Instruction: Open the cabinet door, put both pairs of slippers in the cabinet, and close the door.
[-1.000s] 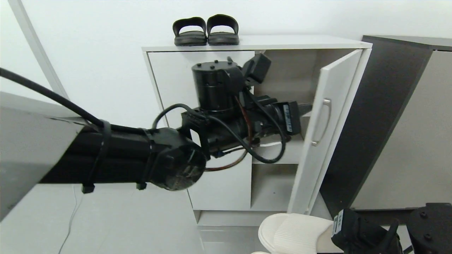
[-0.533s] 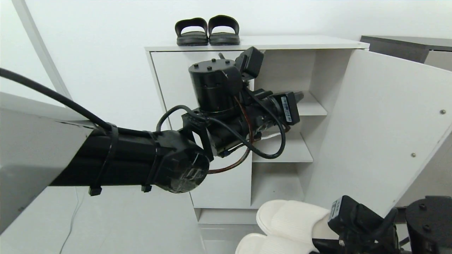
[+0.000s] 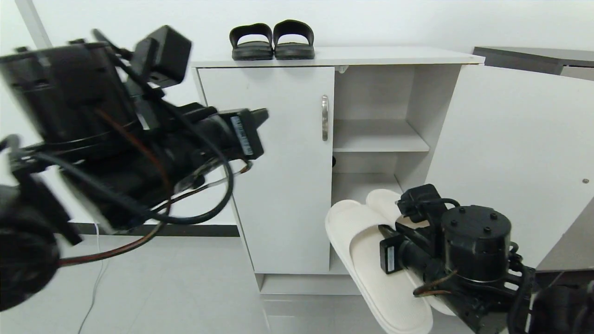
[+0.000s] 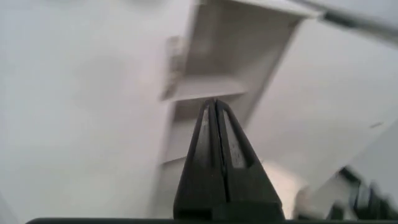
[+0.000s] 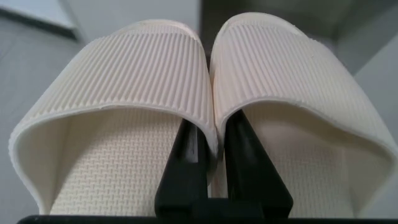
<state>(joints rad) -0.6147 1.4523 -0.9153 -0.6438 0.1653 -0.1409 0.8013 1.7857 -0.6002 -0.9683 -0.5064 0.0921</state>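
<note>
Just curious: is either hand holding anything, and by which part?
Right hand pinches the white slippers by their adjoining inner sides; left hand holds nothing.

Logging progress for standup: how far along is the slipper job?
Done: the cabinet door stands open. In hand: the right tool is shut on the white slippers, held before the open shelves. To do: shelve them, move the black slippers off the cabinet top inside, close the door. The left tool is shut, empty.
</note>
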